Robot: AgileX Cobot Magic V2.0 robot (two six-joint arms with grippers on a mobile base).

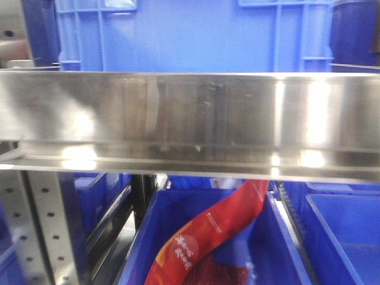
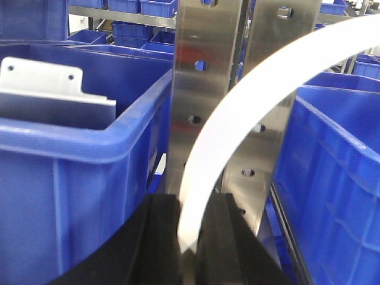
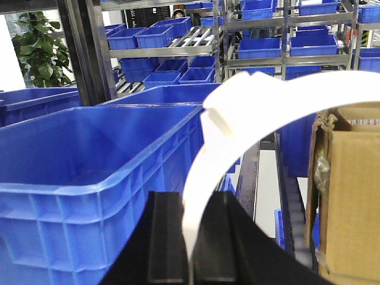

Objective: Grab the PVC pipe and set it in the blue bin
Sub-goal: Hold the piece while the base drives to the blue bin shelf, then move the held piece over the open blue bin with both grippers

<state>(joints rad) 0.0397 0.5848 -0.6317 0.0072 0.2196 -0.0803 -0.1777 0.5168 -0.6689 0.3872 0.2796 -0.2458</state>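
Observation:
In the left wrist view my left gripper is shut on the lower end of an off-white curved PVC pipe, which arcs up and to the right in front of a steel rack upright. A blue bin is on its left and another blue bin on its right. In the right wrist view my right gripper is shut on a second off-white curved piece, which has a stepped joint near the top. It is held beside the right rim of a large blue bin. Neither gripper shows in the front view.
A grey metal bracket lies in the left bin. A cardboard box stands at the right. In the front view a steel shelf beam fills the middle, and below it a blue bin holds a red package.

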